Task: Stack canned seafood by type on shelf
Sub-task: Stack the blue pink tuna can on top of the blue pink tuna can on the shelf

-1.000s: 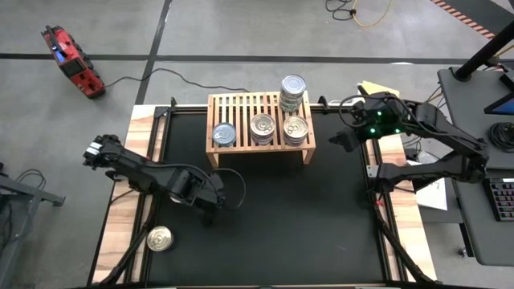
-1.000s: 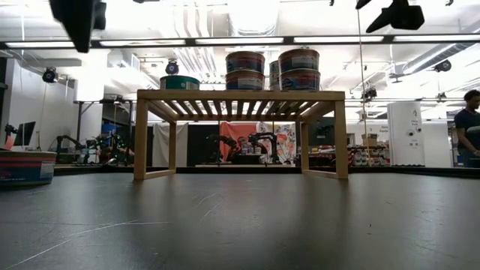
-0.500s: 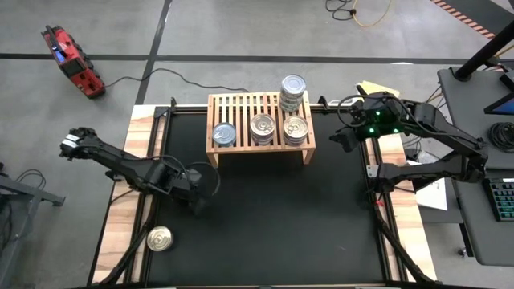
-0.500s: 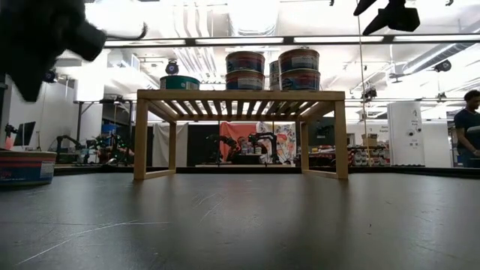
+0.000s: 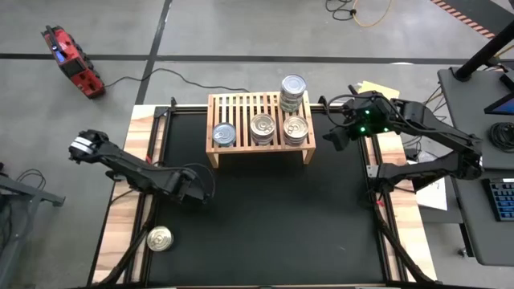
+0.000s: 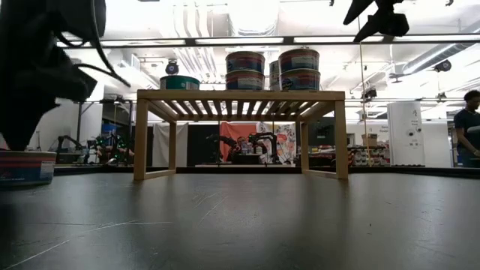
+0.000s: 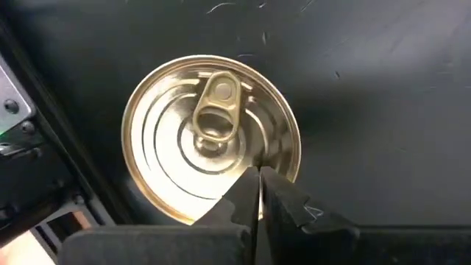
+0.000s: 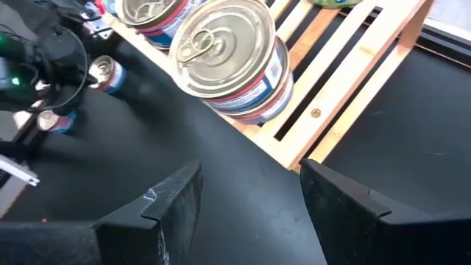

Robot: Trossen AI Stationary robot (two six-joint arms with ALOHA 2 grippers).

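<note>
One gold-lidded can with a pull tab stands alone on the black mat near the table's near-left corner; it also shows in the left wrist view and the low view. My left gripper hovers shut above the mat, its fingertips in front of this can. The wooden shelf carries a single can, two short stacks and a taller stack. My right gripper hangs open off the shelf's right end.
The mat between the shelf and the near edge is bare. Wooden side boards and black rails run along both sides of the mat. A person stands far off in the room.
My left arm has swung back toward the table's left edge and come down; in the low view it has grown from a small shape at the top to a large dark mass. My right gripper has shifted a little toward the shelf's right end.
</note>
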